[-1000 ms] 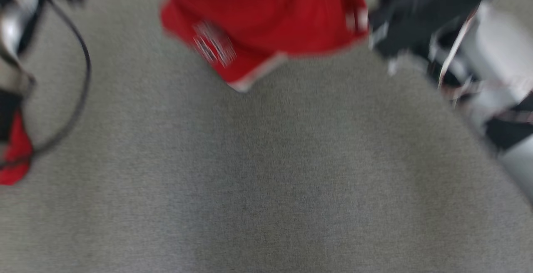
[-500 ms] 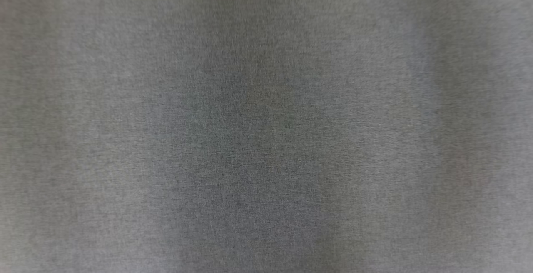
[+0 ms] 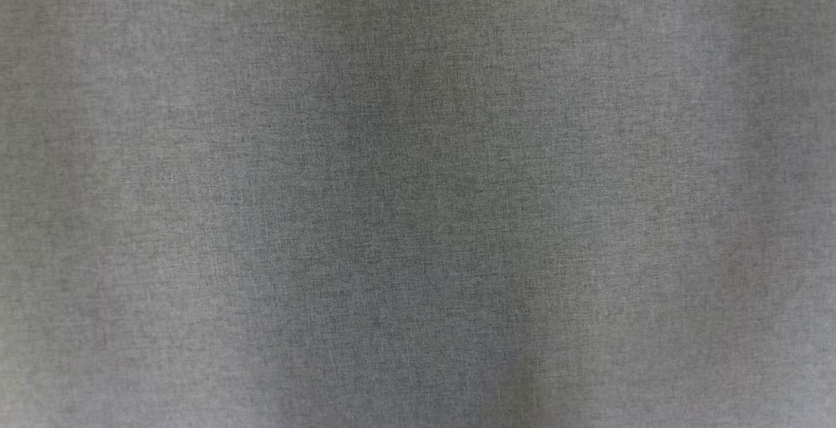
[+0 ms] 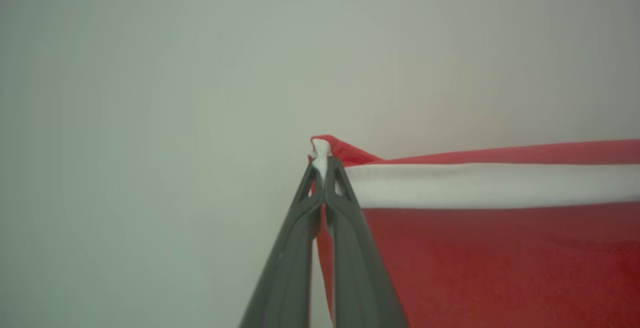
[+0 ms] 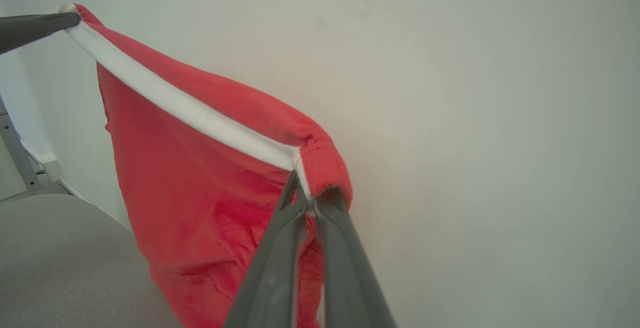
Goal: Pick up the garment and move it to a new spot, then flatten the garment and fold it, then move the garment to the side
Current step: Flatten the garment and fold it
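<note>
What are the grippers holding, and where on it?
Both hold the red garment by its white-trimmed edge: left gripper at one end, right gripper at the other.

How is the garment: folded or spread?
Spread, hanging: the garment stretches between left gripper and right gripper, each pinching an end of its white band.

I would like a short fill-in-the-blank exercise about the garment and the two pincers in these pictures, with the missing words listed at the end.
1. The body of the garment is ___ in colour.
2. The band along its held edge is ___.
3. The left pincer and the right pincer are both ___ (open or shut) on that edge.
4. The surface in the head view is plain ___.

Missing words: red; white; shut; grey.
</note>
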